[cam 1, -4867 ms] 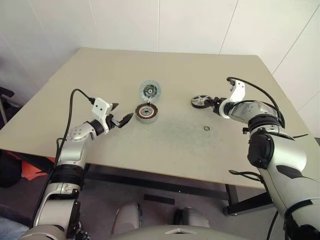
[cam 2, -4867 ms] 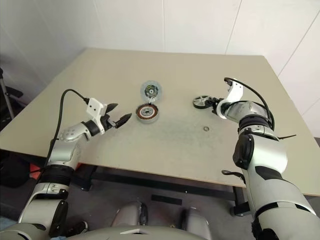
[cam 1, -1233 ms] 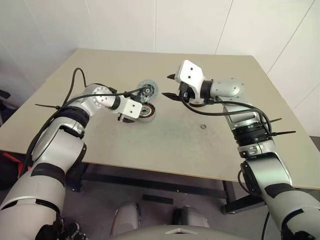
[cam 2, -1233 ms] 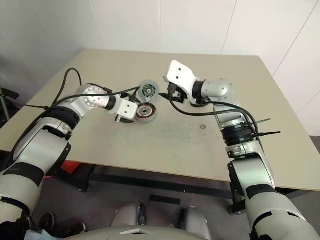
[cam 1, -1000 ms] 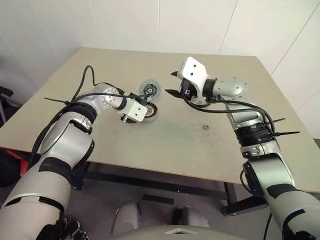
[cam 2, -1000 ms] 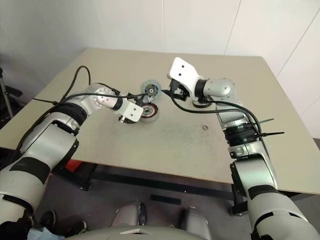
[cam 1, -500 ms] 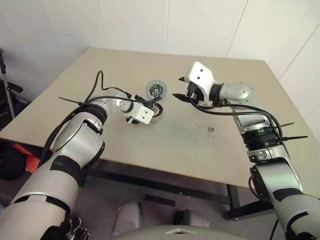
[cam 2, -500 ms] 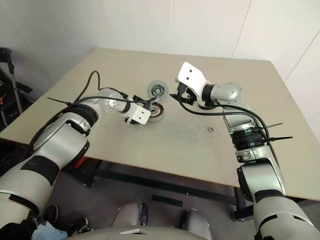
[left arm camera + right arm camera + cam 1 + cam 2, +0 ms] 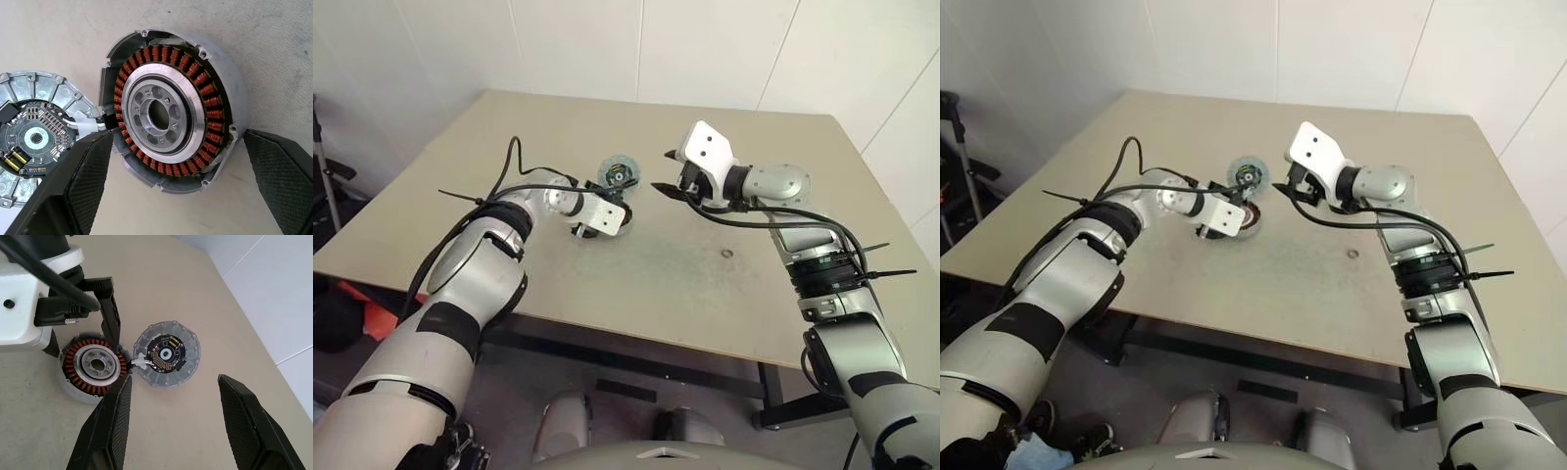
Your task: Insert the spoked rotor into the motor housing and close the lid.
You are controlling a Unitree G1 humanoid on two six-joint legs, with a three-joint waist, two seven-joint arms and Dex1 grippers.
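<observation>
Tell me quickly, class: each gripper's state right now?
Left gripper: open, straddling the motor housing, not gripping.
Right gripper: open, empty.

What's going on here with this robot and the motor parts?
The left gripper is open and straddles the motor housing on the table, without clamping it. The lid lies flipped open beside the housing. The right gripper hovers above them, open and empty. No rotor sits in the housing yet.

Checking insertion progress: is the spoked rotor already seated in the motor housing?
No: the motor housing shows bare copper windings around an empty silver centre, with the lid lying open beside it.
</observation>
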